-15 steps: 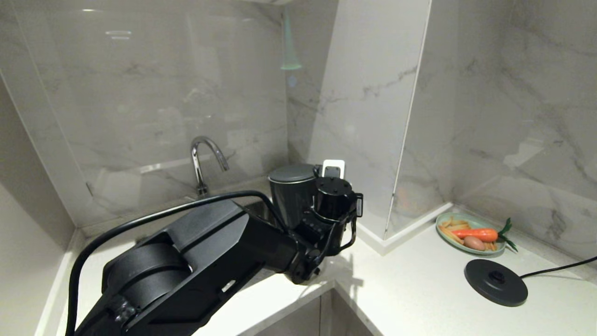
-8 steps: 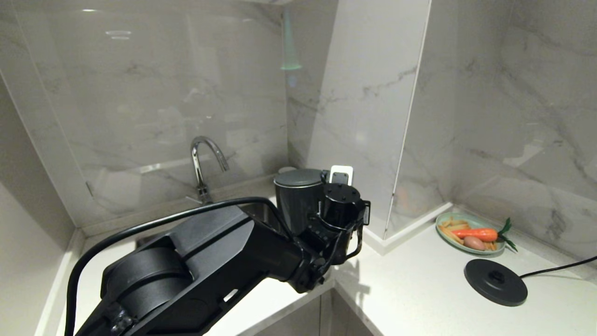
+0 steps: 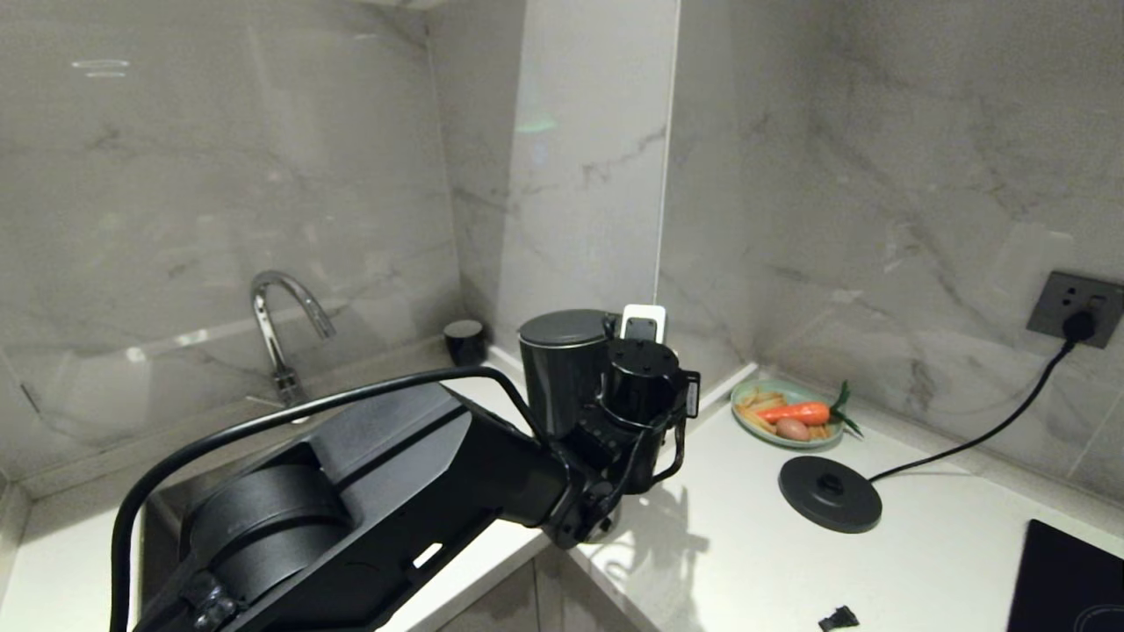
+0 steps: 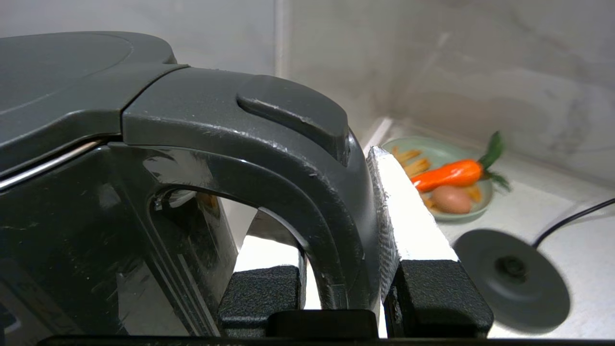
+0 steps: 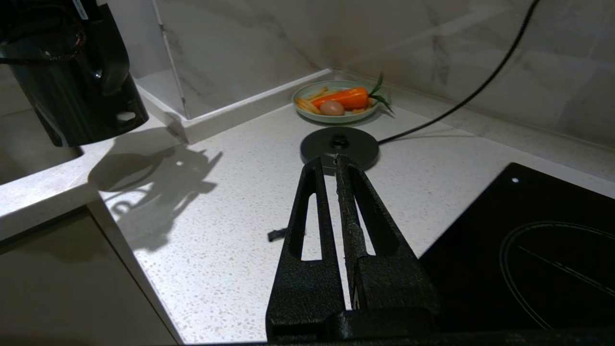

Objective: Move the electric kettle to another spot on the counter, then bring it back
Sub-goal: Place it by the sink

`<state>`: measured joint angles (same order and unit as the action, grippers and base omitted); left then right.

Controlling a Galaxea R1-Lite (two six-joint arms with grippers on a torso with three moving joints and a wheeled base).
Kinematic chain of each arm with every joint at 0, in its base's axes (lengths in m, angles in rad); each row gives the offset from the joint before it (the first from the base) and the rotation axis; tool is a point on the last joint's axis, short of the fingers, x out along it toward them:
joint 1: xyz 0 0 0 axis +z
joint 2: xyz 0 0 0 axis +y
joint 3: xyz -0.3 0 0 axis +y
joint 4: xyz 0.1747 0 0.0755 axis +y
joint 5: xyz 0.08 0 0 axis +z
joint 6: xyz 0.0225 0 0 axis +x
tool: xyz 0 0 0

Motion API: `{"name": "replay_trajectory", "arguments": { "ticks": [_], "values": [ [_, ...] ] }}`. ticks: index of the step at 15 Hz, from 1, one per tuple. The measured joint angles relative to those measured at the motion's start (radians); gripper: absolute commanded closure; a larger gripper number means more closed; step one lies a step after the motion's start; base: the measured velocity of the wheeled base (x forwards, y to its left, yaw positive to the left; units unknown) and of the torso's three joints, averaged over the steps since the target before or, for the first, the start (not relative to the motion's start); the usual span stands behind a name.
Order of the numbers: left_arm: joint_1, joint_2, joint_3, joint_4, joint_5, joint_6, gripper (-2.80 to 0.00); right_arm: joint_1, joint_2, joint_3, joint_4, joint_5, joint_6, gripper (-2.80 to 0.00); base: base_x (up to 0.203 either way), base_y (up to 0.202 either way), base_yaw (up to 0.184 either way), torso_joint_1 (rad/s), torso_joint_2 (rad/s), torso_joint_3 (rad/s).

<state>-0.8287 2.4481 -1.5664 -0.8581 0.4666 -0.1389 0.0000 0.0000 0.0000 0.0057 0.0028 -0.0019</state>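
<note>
- At the centre of the head frame, the left end effector [image 3: 634,347] is clamped on the loop handle of the tall glossy black electric kettle [image 3: 562,369], holding it clear above the white speckled stone worktop [image 3: 738,544].
- Right of centre, a flat round black base disc [image 3: 830,493] lies on the worktop, just beside a green plate [image 3: 781,412] of food.
- Low in the right wrist frame, the right end effector [image 5: 331,166] has its fingers pressed together, empty, above the worktop.
</note>
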Motion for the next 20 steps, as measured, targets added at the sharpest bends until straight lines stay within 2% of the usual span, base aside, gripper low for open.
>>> {"name": "replay_trajectory", "arguments": {
  "ticks": [9,11,13,17,20],
  "values": [
    [0.097,0.1,-0.112,0.018,-0.001,0.004,0.0,0.0,0.0,0.0,0.0,0.0,0.001,0.0,0.0,0.0,0.0,0.0,0.0,0.0],
    [0.111,0.131,-0.131,0.003,0.0,0.024,0.0,0.0,0.0,0.0,0.0,0.0,0.0,0.0,0.0,0.0,0.0,0.0,0.0,0.0],
    [0.115,0.141,-0.128,-0.009,0.0,0.027,0.0,0.0,0.0,0.0,0.0,0.0,0.0,0.0,0.0,0.0,0.0,-0.001,0.0,-0.021],
    [0.079,0.119,-0.093,0.048,0.006,0.024,0.0,0.0,0.0,0.0,0.0,0.0,0.0,0.0,0.0,0.0,0.0,-0.001,0.0,-0.149],
    [0.088,0.111,-0.091,0.042,0.011,0.029,0.0,0.0,0.0,0.0,0.0,0.0,0.001,0.0,0.0,0.0,0.0,-0.004,0.01,-0.187]
  ]
}}
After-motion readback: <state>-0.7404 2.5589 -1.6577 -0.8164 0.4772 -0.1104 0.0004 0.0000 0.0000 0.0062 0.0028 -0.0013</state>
